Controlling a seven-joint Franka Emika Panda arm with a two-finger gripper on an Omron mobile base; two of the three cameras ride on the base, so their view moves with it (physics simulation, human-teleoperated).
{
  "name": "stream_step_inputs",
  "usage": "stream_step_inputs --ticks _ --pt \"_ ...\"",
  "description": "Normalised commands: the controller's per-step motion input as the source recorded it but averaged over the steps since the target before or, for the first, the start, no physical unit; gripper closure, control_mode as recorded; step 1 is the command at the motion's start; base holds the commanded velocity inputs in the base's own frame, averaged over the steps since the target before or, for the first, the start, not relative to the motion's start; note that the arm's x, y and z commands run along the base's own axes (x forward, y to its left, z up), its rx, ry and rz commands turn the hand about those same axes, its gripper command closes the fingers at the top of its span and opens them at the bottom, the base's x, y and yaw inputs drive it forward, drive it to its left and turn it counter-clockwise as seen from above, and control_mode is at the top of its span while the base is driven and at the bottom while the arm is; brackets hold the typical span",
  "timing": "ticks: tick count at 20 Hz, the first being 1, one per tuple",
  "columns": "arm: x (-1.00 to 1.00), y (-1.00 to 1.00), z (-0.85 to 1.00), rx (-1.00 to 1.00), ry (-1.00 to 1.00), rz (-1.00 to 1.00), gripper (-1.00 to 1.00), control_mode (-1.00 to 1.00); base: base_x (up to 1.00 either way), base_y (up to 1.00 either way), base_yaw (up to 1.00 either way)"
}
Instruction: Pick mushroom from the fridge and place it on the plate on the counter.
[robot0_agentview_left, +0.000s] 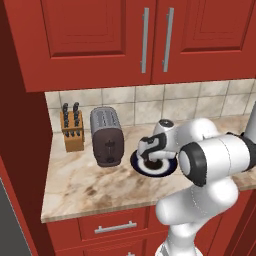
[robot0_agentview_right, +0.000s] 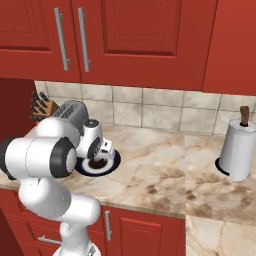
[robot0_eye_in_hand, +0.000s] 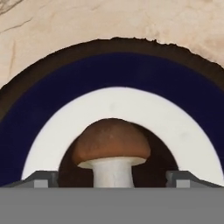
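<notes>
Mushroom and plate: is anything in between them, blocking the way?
No, nothing visible is in the way. In the hand view the mushroom sits between the tips of the hand, right over the dark centre of the plate. I cannot tell if it already touches the plate.

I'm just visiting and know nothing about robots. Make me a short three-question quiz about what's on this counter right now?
1. True or false: the mushroom sits over the plate's dark centre.
2. Which stands nearest the plate: A) paper towel roll, B) toaster, C) knife block?
3. Fill in: the gripper fingertips show one on each ___ of the mushroom stem.

Key: 1 true. 2 B. 3 side.
</notes>
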Motion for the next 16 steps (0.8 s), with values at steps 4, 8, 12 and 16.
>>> stream_step_inputs --ticks 4,8,12,16 --pt "-0.15 0.0 0.34 0.0 -0.04 0.0 -1.0 -1.0 0.0 0.0 0.0" --pt "-0.24 0.0 0.44 0.0 -0.04 0.0 -1.0 -1.0 0.0 0.0 0.0" --pt "-0.37 0.0 0.53 0.0 -0.04 0.0 -1.0 -1.0 0.0 0.0 0.0" --pt "-0.53 0.0 0.6 0.0 -0.05 0.0 -1.0 -1.0 0.0 0.0 0.0"
